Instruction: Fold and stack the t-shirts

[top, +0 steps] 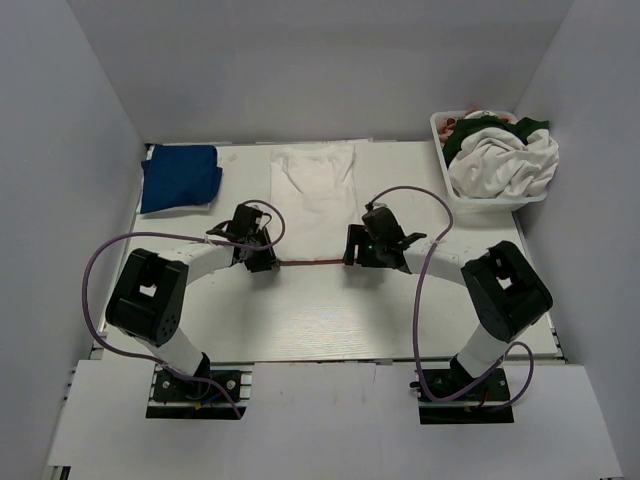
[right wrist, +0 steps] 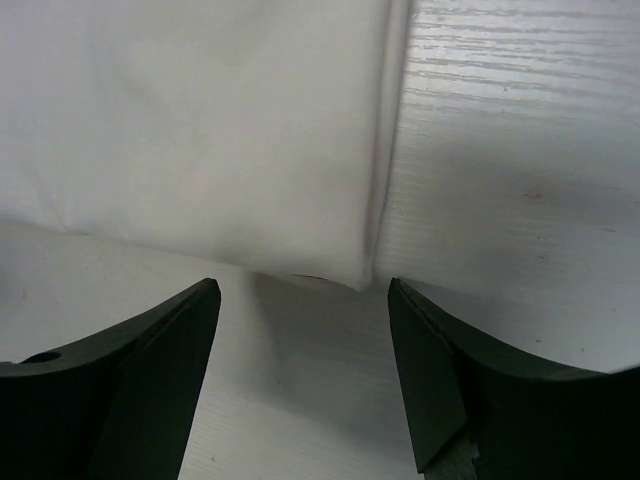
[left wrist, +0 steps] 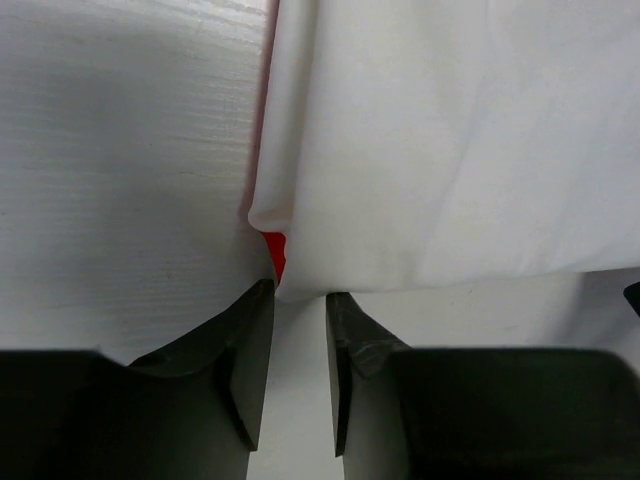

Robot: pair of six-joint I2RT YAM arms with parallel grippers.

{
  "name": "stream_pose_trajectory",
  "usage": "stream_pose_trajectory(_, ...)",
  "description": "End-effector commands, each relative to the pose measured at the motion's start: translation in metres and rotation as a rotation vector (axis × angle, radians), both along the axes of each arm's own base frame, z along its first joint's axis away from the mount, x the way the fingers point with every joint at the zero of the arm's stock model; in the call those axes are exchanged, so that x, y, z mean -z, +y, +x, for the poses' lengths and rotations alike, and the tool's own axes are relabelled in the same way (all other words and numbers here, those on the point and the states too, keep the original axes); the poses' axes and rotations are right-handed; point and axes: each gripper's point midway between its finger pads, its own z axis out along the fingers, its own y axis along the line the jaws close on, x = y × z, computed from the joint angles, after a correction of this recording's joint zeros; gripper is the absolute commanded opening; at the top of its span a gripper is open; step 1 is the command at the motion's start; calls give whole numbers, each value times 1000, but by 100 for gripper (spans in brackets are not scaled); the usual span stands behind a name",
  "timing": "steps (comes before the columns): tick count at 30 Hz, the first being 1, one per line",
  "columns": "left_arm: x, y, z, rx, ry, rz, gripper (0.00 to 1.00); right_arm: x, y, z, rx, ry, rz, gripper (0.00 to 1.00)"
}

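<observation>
Two arms frame a smooth white t-shirt (top: 315,190) folded into a long rectangle on the grained table (top: 320,320), running toward 12 o'clock from the left gripper (top: 258,258) and right gripper (top: 352,247). A folded blue tee (top: 180,178) lies at 10 o'clock. At the left wrist, dark wedge-shaped fingers (left wrist: 250,340) stand a narrow slot apart, the shirt's soft, red-edged corner at their tips. At the right wrist, the claw gapes wide below the shirt's crisp square corner.

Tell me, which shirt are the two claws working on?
The white t-shirt spread flat mid-table; the blue one lies far left, the rest are heaped in the basket.
</observation>
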Motion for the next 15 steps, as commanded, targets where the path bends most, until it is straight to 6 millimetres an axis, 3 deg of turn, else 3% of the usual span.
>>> stream_pose_trajectory(1,1,-1,3,2,-9,-12,37,1,11,4,-2,1,58,73)
stream_pose_trajectory(7,-2,5,11,-24,-30,7,41,5,10,11,19,-11,42,60)
stream_pose_trajectory(15,-9,12,20,-54,-49,51,41,17,0,18,62,-13,-25,53)
